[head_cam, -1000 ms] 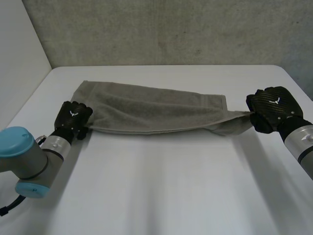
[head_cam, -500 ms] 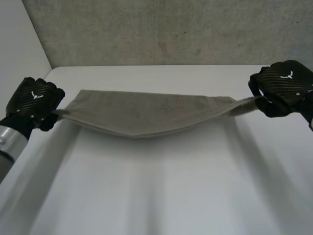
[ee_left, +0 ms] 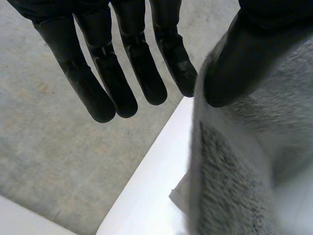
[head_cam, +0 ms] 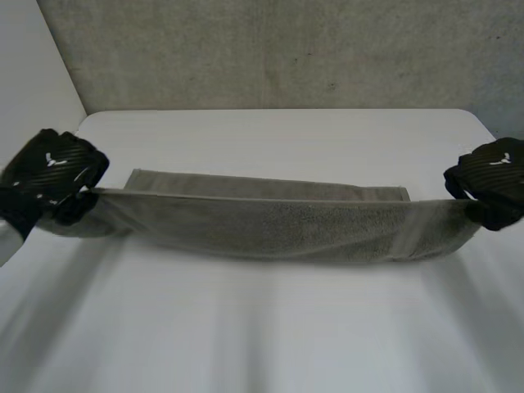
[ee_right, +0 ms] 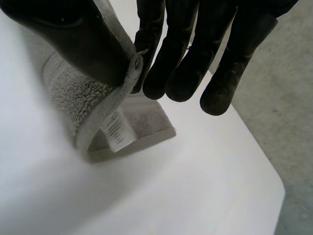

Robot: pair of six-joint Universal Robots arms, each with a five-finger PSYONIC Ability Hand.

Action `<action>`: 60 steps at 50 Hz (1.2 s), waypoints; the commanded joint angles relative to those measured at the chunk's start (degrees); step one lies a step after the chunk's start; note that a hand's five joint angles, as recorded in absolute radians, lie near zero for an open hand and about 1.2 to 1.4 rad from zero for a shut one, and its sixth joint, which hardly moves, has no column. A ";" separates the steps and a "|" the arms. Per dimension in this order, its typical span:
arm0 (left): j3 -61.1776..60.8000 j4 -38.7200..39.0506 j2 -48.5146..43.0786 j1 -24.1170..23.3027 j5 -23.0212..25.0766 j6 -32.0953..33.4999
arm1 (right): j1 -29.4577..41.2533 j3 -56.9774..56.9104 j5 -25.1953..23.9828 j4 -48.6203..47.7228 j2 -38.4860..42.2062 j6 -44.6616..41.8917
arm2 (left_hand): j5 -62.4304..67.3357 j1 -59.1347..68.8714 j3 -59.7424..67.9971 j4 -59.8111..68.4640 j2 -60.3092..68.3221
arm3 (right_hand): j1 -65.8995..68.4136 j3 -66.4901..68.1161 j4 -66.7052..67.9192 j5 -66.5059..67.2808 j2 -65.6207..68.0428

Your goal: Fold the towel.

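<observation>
A grey towel (head_cam: pixel 278 223) hangs stretched between my two hands, its near long edge lifted and its far edge (head_cam: pixel 262 185) lying on the white table (head_cam: pixel 278 131). My left hand (head_cam: pixel 49 176) holds the towel's left end. In the left wrist view its thumb (ee_left: pixel 234 58) pinches the towel (ee_left: pixel 234 171) while the fingers (ee_left: pixel 122 63) stay straight. My right hand (head_cam: pixel 495 180) holds the right end. There the thumb (ee_right: pixel 73 34) clamps the towel's hem (ee_right: pixel 73 98) against a finger (ee_right: pixel 146 58). A white label (ee_right: pixel 115 131) hangs from that corner.
A concrete wall (head_cam: pixel 278 49) rises behind the table's far edge. The table's left edge (ee_left: pixel 146 196) and right corner (ee_right: pixel 274 186) drop off to a grey floor (ee_left: pixel 58 156) close to each hand.
Both hands have risen from the table and moved apart, lifting the towel's near edge. The towel went from sagging to hanging taut between them.
</observation>
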 commanded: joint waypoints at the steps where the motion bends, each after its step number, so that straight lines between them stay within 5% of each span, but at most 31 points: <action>1: 17.67 3.34 -24.01 -7.98 -0.89 5.49 | 7.58 -14.47 6.03 -3.07 17.80 4.85 | 1.56 2.55 1.04 2.13 2.24 | 3.87 3.03 3.19 2.16 3.16; 7: 31.08 -0.54 -36.19 -10.28 -3.71 10.60 | 11.98 -25.73 13.77 -4.72 29.33 6.78 | 1.56 2.55 1.04 2.13 2.24 | 3.87 3.03 3.19 2.16 3.16; 17: 53.38 -7.48 -54.19 -14.41 -8.80 15.35 | 15.33 -33.13 17.11 -15.10 38.22 14.08 | 1.56 2.55 1.04 2.13 2.24 | 3.87 3.03 3.19 2.16 3.16; 23: 58.40 -6.87 -56.92 -15.38 -11.96 15.00 | 15.85 -36.82 21.16 -18.97 41.48 14.61 | 1.56 2.55 1.04 2.13 2.24 | 3.87 3.03 3.19 2.16 3.16; 36: 67.19 -3.88 -60.79 -16.26 -17.77 11.23 | 16.21 -41.92 21.69 -20.20 45.96 16.01 | 1.56 2.55 1.04 2.13 2.24 | 3.87 3.03 3.19 2.16 3.16; 51: 69.48 -3.09 -63.96 -17.67 -18.12 7.79 | 18.05 -48.34 25.91 -21.17 51.50 16.37 | 1.56 2.55 1.04 2.13 2.24 | 3.87 3.03 3.19 2.16 3.16; 52: 69.40 -2.56 -64.05 -17.84 -18.47 7.70 | 18.31 -48.60 27.22 -21.26 51.76 16.20 | -17.57 -16.58 -18.09 -17.00 -16.89 | 3.87 3.03 3.19 2.16 3.16; 53: 69.40 -2.56 -64.05 -17.84 -18.48 7.70 | 18.75 -48.69 28.53 -21.35 51.85 16.28 | -17.76 -16.77 -18.28 -17.19 -17.08 | 2.59 1.76 1.92 0.88 1.88; 54: 69.31 -2.12 -63.96 -18.02 -19.09 7.70 | 18.76 -48.69 28.55 -21.35 51.85 16.28 | -44.07 -43.08 -44.59 -43.50 -43.40 | 2.58 1.74 1.91 0.87 1.87; 55: 69.22 -1.60 -63.88 -18.28 -19.87 7.70 | 19.28 -48.78 30.20 -21.52 51.85 16.20 | -67.98 -66.99 -68.50 -67.41 -67.31 | -23.90 -24.73 -24.57 -25.61 -24.61; 56: 69.22 -1.59 -63.87 -18.28 -19.88 7.70 | 19.28 -48.78 30.22 -21.52 51.85 16.19 | -68.22 -67.23 -68.74 -67.65 -67.55 | -24.16 -25.00 -24.83 -25.87 -24.87; 57: 69.13 -0.98 -63.61 -18.63 -21.01 7.61 | 19.55 -48.87 31.61 -21.70 51.59 16.11 | -67.56 -66.57 -68.08 -66.99 -66.88 | -58.14 -58.97 -58.81 -59.85 -58.85; 60: 68.52 -0.19 -62.56 -19.42 -24.00 7.18 | 19.98 -48.09 32.68 -22.05 49.67 16.98 | -67.72 -66.73 -68.24 -67.15 -67.04 | -66.13 -66.97 -66.81 -67.84 -66.84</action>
